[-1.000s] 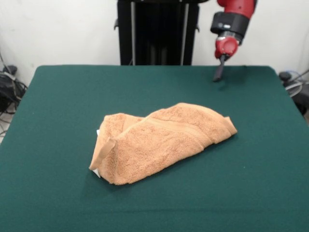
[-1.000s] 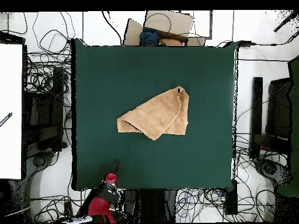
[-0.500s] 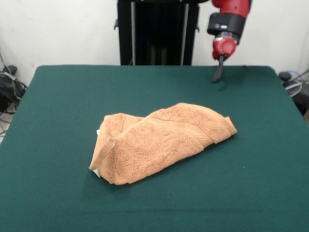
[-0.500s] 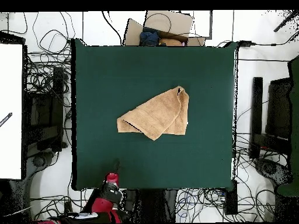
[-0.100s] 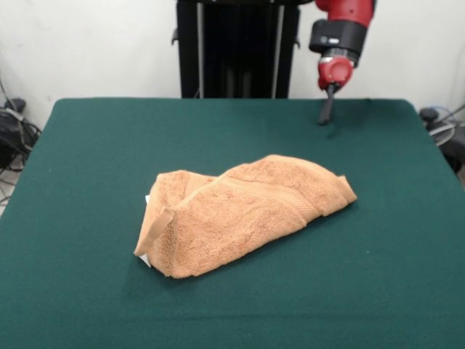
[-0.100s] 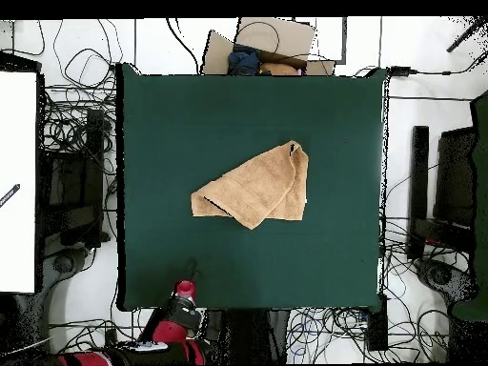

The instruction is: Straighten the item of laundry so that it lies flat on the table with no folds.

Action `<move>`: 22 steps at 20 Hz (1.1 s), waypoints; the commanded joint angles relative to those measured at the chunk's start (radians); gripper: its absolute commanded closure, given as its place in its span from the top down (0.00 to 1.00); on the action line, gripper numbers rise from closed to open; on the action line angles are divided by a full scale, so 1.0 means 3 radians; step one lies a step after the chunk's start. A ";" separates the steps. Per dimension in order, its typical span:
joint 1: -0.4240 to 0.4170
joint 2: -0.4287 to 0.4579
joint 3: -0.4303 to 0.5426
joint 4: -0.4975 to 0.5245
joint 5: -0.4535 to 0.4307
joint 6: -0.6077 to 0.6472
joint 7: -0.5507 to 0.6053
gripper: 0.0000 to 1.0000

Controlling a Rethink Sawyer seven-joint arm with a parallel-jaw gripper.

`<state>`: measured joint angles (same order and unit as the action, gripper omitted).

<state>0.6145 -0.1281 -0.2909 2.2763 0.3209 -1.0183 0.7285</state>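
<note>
While nothing grips it yet, towel point(image 5: 240, 218) sits mid-table point(image 5: 80, 291), folded over itself into a rough wedge. Near-left end bunched and thick, with a bit of white tag point(image 5: 144, 259) poking out under it. Top layer drapes across toward far right, narrowing to a rounded corner. Woven band visible running across upper layer. Overhead shows same: triangular folded shape, roughly centred, slightly toward one side, well clear of all edges.

Further back, bare green felt only. At far-right edge, gripper point(image 5: 328, 110) hangs just above table surface, well apart from towel. Reads as one dark narrow blade from front; cannot tell whether jaws open or closed. Overhead no help: only red wrist at table's edge.

Judging progress: not started, every fold still in.

Risks from here:
- Pinching both layers at the far-right corner, since they lie stacked there. Would drag whole bundle instead of unfolding it.
- Going too low, snagging felt, rucking table cover.
- Pulling top layer wrong way, rolling wedge tighter.
- Thick near-left bunch likely hides another fold; one pull probably won't flatten it.
- Terry on felt probably grippy, so cloth may stretch or flip instead of sliding.
</note>
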 commanded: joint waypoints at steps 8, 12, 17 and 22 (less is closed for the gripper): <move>-0.0286 0.0381 0.0341 -0.1156 0.0567 0.0612 0.0603 1.00; -0.0271 0.0367 0.0341 -0.1160 0.0600 0.0627 0.0581 1.00; -0.0314 0.0279 0.0349 -0.1150 0.0520 0.0756 0.0543 1.00; -0.0346 0.0099 0.0344 -0.1061 0.0448 0.0988 0.0503 1.00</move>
<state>0.5946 -0.1537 -0.2898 2.2665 0.3213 -0.9556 0.7283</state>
